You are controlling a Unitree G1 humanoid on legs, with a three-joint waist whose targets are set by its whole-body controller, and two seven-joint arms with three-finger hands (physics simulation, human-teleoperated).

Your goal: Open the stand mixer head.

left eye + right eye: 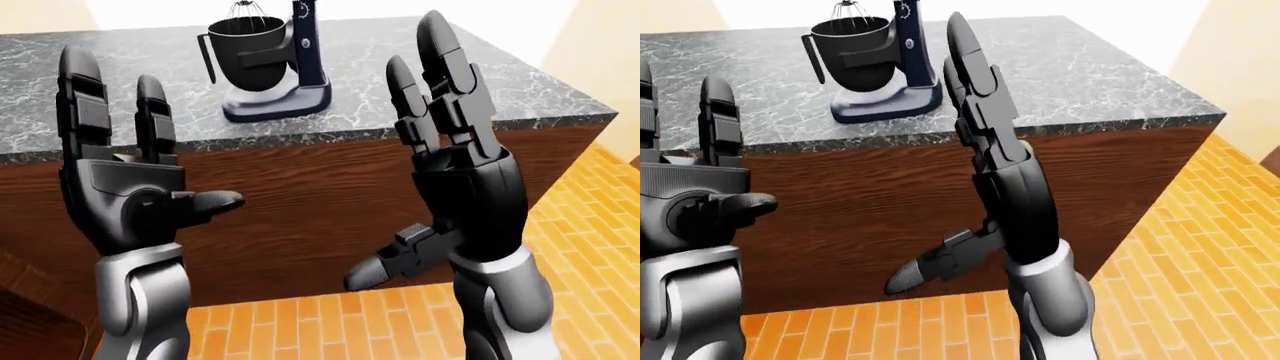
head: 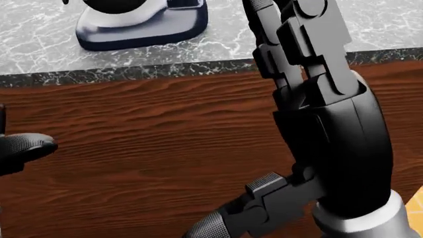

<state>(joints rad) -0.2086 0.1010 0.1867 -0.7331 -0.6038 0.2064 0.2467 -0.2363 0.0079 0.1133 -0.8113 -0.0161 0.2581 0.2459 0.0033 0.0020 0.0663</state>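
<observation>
A dark blue stand mixer (image 1: 300, 67) stands on the grey marble counter (image 1: 480, 82), at the top centre of the left-eye view. Its black bowl (image 1: 248, 49) sits on the base, and a wire whisk (image 1: 245, 9) shows just above the bowl's rim. The mixer head is cut off by the top edge. My left hand (image 1: 150, 127) and right hand (image 1: 420, 135) are both raised, fingers upright and spread, empty. They are below and nearer than the mixer and do not touch it. The head view shows only the mixer base (image 2: 139, 25) and the bottom of the bowl.
The counter has a dark wood face (image 1: 300, 202) between me and the mixer. An orange brick floor (image 1: 580, 247) runs past the counter's right end. A pale wall is at the top right.
</observation>
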